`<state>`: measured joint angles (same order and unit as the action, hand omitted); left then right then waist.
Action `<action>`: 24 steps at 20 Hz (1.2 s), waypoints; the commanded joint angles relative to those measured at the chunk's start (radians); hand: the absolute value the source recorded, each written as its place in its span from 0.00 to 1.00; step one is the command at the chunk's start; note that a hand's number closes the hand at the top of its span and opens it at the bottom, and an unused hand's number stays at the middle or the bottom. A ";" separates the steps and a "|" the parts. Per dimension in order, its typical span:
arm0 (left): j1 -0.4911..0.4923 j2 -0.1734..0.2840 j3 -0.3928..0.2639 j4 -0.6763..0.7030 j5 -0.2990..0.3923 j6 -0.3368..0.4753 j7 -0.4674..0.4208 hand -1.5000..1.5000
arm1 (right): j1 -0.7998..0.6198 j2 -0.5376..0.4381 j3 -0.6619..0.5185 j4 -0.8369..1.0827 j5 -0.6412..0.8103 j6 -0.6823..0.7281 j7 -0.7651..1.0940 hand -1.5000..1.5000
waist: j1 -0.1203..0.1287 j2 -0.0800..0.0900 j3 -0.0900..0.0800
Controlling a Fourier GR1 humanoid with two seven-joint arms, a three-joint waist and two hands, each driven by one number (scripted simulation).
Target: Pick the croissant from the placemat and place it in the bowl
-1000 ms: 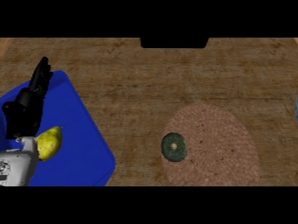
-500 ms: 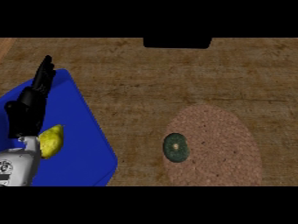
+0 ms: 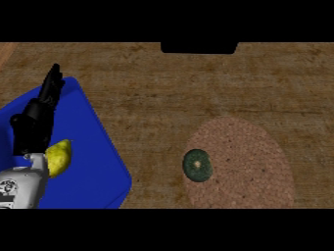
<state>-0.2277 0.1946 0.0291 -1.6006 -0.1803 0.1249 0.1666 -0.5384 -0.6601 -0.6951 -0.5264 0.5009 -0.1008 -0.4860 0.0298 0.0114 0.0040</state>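
Barely shifted, our left hand (image 3: 37, 117) hangs straight-fingered over the blue placemat (image 3: 90, 147), small yellow croissant (image 3: 58, 158) beside its wrist w/ nothing held — closing now misses it.

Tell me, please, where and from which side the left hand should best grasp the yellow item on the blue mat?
Probably across its narrow middle, coming from above. The yellow item lies lengthwise on the blue mat, pointed tip away from the robot, so its short width suits a pinch. The open left hand sits beyond it.
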 commanded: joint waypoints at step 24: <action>0.049 -0.018 0.026 0.007 -0.017 -0.004 -0.042 0.50 | 0.353 -0.255 -0.178 0.214 -0.347 0.635 -0.403 0.00 | -0.032 -0.011 -0.002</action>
<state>-0.2086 0.1954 0.0636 -1.6029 -0.1852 0.1087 0.1581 -0.2508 -0.9353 -0.8823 -0.3146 0.1700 0.4241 -0.7624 -0.0044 0.0004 0.0013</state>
